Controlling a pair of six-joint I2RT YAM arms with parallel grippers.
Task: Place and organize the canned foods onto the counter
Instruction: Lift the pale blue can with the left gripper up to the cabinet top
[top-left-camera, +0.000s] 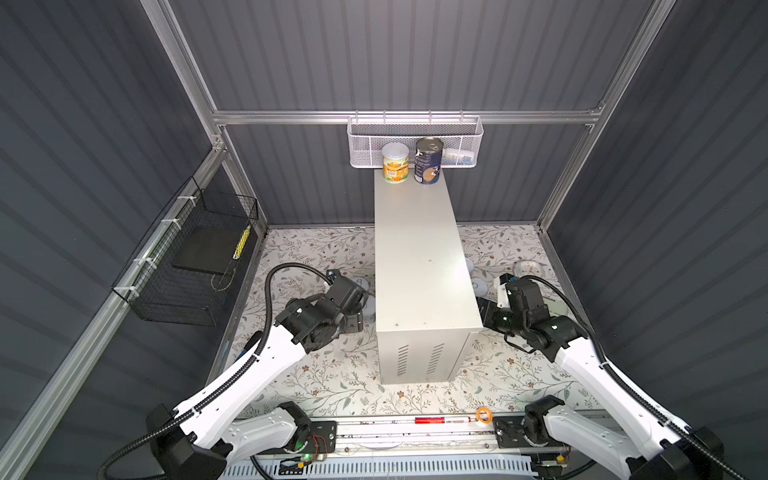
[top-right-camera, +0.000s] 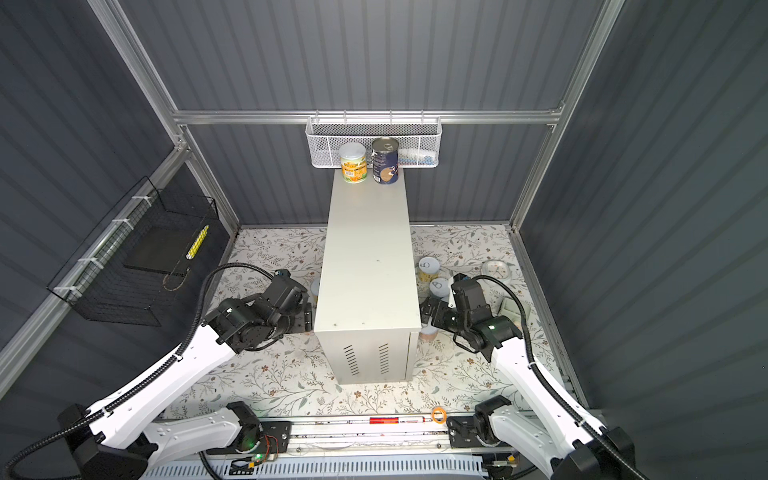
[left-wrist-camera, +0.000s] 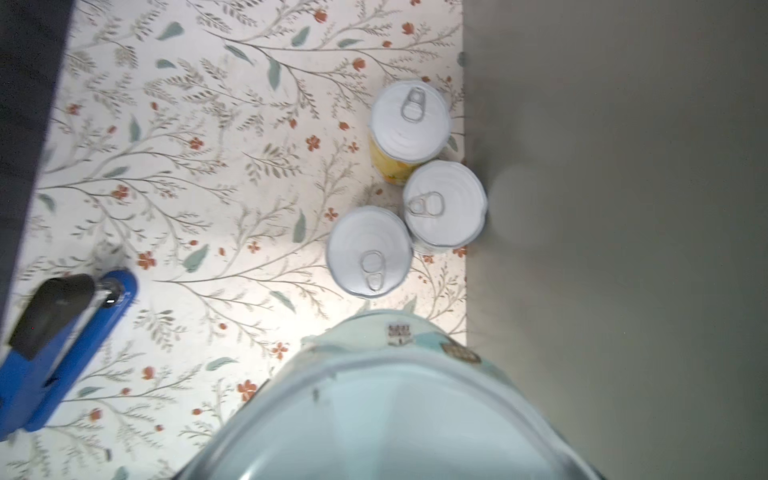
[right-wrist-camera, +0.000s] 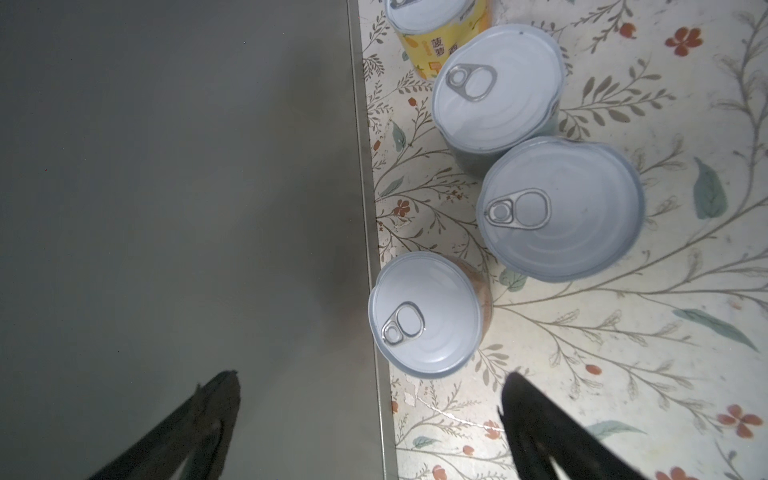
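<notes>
The counter stands mid-floor; a yellow-labelled can and a taller navy can stand at its far end. My left gripper hangs by the counter's left side, shut on a pale-teal-labelled can that hides its jaws. Beyond it, three white-lidded cans stand on the floor against the counter. My right gripper is open and holds nothing, at the counter's right edge just short of a pinkish can. Two more cans and a yellow one stand farther on.
A white mesh basket hangs on the back wall behind the counter's far end, and a black wire basket on the left wall. A blue tool lies left of the cans. A clear round container sits on the right floor.
</notes>
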